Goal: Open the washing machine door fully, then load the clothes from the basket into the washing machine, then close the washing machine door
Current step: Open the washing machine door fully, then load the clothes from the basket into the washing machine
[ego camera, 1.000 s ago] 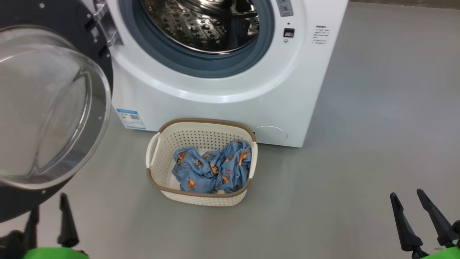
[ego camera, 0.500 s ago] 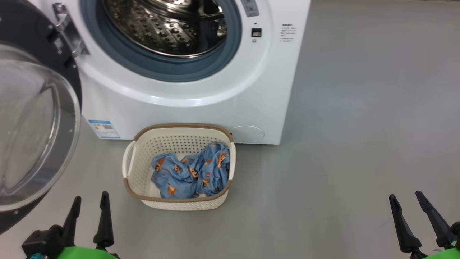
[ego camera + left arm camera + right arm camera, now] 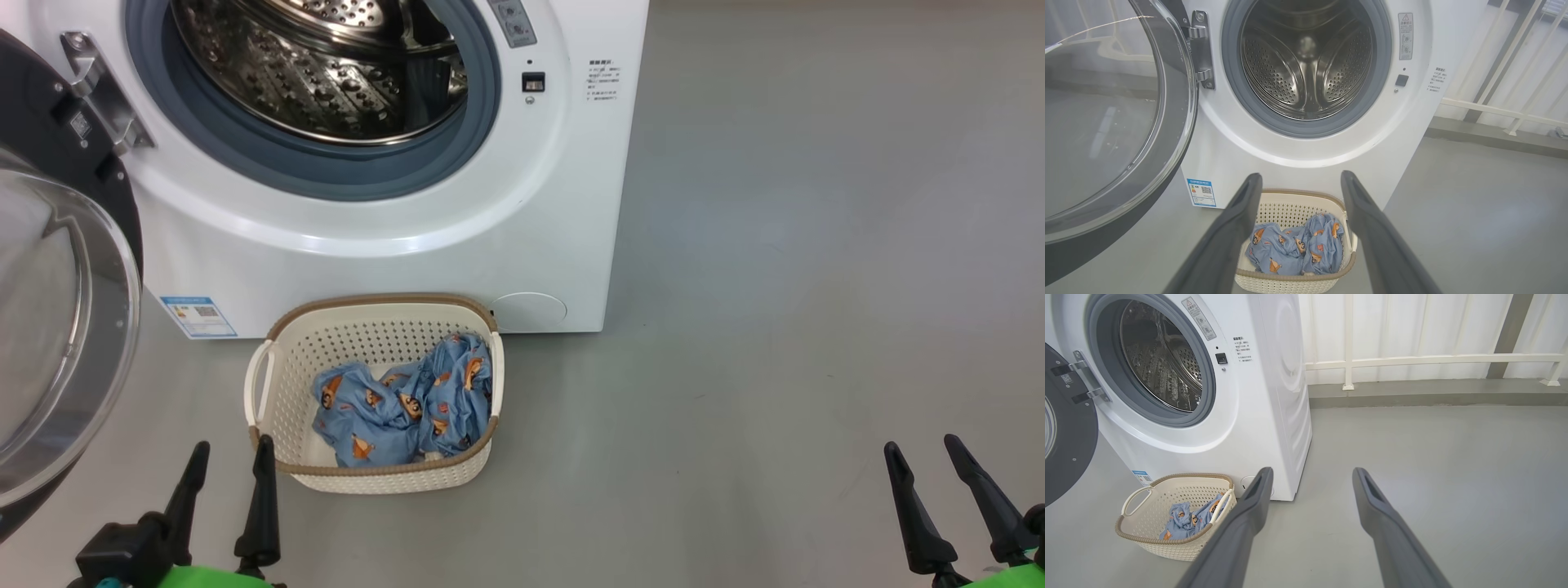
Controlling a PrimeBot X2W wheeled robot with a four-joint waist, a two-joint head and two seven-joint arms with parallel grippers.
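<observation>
- The washing machine (image 3: 392,269), a white front-loader, stands on a grey floor (image 3: 775,286). Its steel perforated drum (image 3: 318,73) is exposed inside a grey rubber gasket (image 3: 326,175).
- The washing machine door (image 3: 49,327) is swung out wide on a metal hinge (image 3: 98,98) at the left edge of the washing machine's opening. Its rim is black, and its clear glass bowl bulges toward the robot.
- The basket (image 3: 375,478), cream-white with perforated sides and a brown woven-look rim, sits on the floor just in front of the washing machine, below the opening. It lies between the blue label sticker (image 3: 198,316) and the round white cover (image 3: 529,311) on the lower front panel. I cannot tell whether it touches the panel.
- The clothes (image 3: 400,404), light blue fabric with small orange and brown figures, lie crumpled inside the basket. They are heaped toward the side away from the door, and bare basket bottom shows on the door side.
- The left hand (image 3: 233,445) hovers low in front of the washing machine, just beside the basket's near left corner in the head view. Its two dark fingers (image 3: 1237,228) are spread apart and hold nothing. In the left wrist view they frame the basket and the clothes beyond them.
- The right hand (image 3: 922,443) hangs over bare floor, off to the right of the washing machine and well apart from the basket. Its fingers are spread and it is empty.
- A white railing (image 3: 1412,359) runs along the wall behind and to the right of the washing machine.
</observation>
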